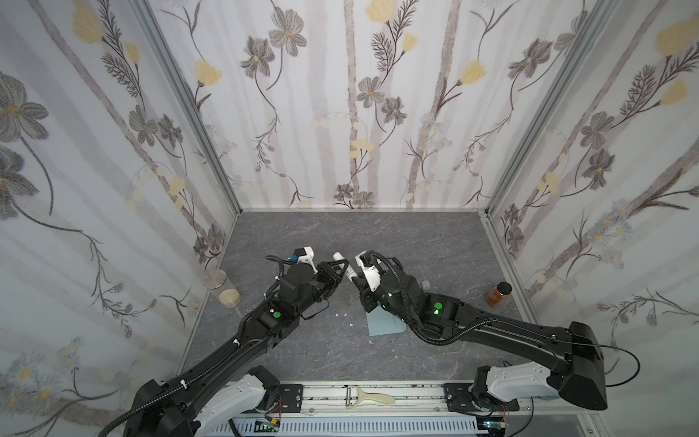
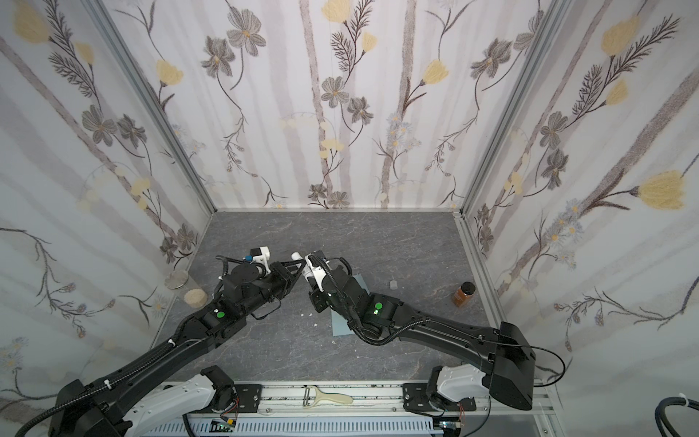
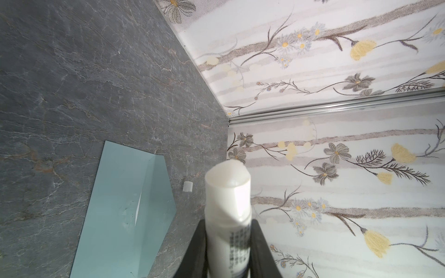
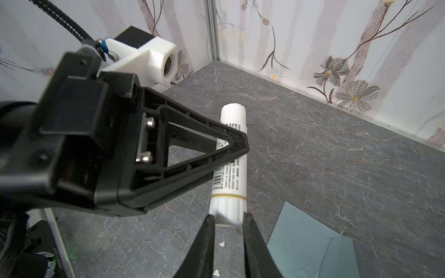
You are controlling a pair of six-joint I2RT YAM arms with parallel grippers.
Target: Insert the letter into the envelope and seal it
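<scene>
Floral-papered walls (image 1: 340, 113) around a dark grey, seemingly stone-veined floor (image 1: 378, 234), aluminium corner posts (image 1: 189, 109).

Black left arm (image 1: 242, 340) and right arm (image 1: 510, 329); white base housings (image 1: 518, 378) toward six o'clock, ribbed cables (image 4: 60, 19), green dots (image 1: 276, 314); triangular-framed left gripper (image 4: 237, 148).

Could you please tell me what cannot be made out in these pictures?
Letter: seen in no view; only a white sliver at the envelope flap fold, left wrist view.
Envelope: mostly under the right arm in both top views; cut by the edge in both wrist views.
Right gripper: fingers flank the glue stick base, contact blurred, right wrist view; grip unclear.
</scene>
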